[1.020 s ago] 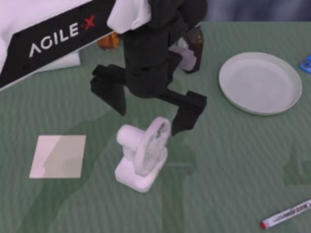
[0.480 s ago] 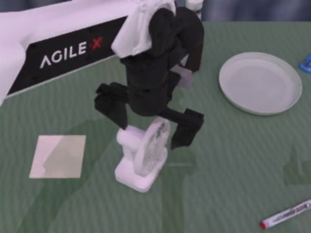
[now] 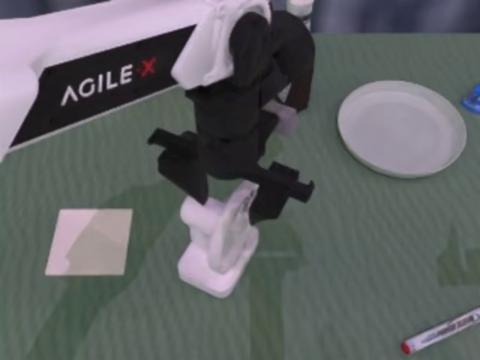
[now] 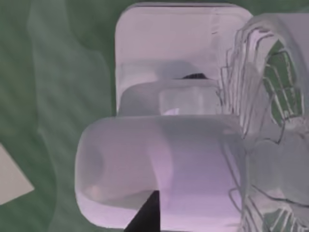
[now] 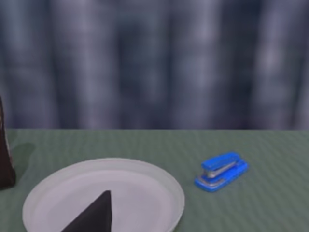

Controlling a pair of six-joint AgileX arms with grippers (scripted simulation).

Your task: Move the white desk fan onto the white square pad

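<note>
- Left claw [image 3: 229, 195] has dropped and narrowed around the fan [image 3: 219, 240]; contact unconfirmed.
- Fingers straddle motor housing for lifting.
- Pad [image 3: 91, 241] lies toward the bench's left edge, bare.

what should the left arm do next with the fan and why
Probably finish closing and then lift. The left gripper straddles the white fan, its fingers close against the motor housing on one side and the cage on the other, but a firm grip cannot be confirmed. The fan's base sits on the table, right of the white pad.
</note>
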